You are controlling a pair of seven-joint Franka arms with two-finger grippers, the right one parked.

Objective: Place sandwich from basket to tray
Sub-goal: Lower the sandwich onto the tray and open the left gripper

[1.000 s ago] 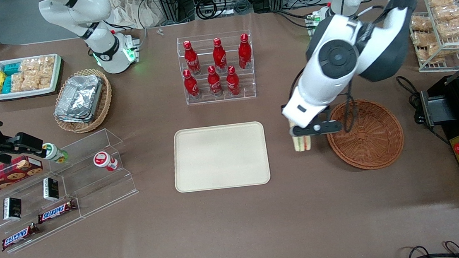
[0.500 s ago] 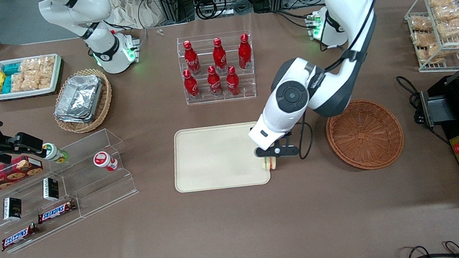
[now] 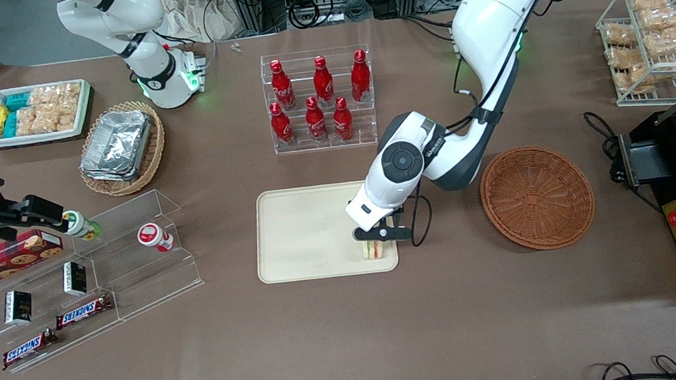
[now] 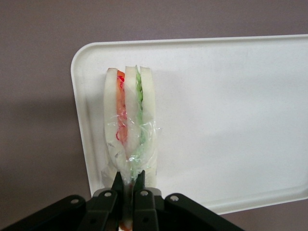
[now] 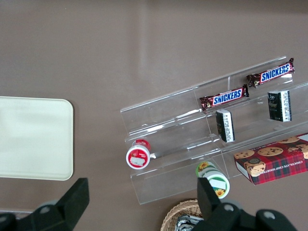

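Pinching wrapped sandwich (image 4: 129, 126), gripper (image 4: 128, 185) over smooth tray (image 4: 226, 120)

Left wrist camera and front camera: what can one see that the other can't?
Only the left wrist view shows the sandwich's layers close up: white bread, red-orange and green filling, crinkly clear wrap pinched by the end effector. Only the front view shows the brown basket, now without the sandwich, the red bottles and the working arm reaching over. Both show the sandwich held by the end effector above the tray, near its corner.
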